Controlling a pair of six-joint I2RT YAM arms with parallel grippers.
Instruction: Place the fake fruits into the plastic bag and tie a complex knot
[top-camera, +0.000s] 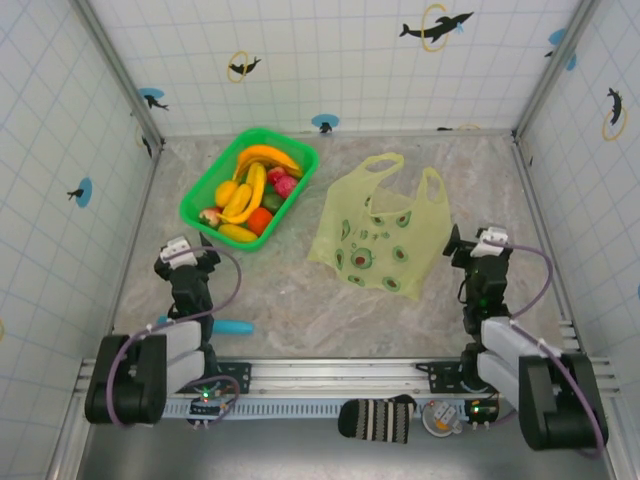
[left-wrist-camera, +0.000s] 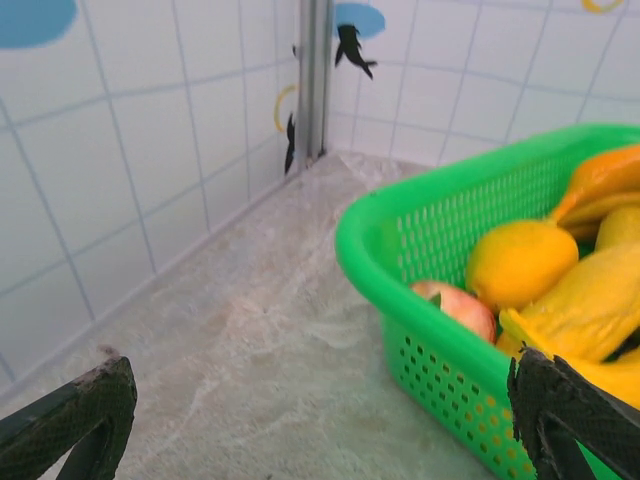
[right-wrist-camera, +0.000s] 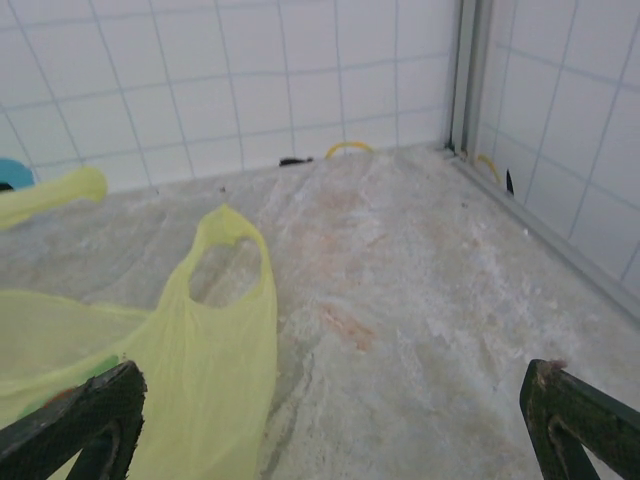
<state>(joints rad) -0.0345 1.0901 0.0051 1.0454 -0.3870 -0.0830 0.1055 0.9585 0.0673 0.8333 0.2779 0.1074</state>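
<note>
The fake fruits (top-camera: 251, 196), yellow bananas with orange, red and pink pieces, fill a bright green tray (top-camera: 296, 190) at the back left. Seen from the left wrist, a yellow fruit (left-wrist-camera: 520, 262) and a red one (left-wrist-camera: 458, 305) lie inside the tray (left-wrist-camera: 440, 295). The plastic bag (top-camera: 385, 230), pale yellow-green with avocado prints, lies flat at centre right with both handle loops toward the back. My left gripper (top-camera: 196, 243) stands open just in front of the tray. To the right of the bag, my right gripper (top-camera: 453, 245) is open beside it, and the bag's handle loop (right-wrist-camera: 228, 262) lies ahead.
A teal stick (top-camera: 228, 326) lies near the front edge by the left arm. Tiled walls close in the back and both sides. A striped cloth roll (top-camera: 377, 418) sits on the front rail.
</note>
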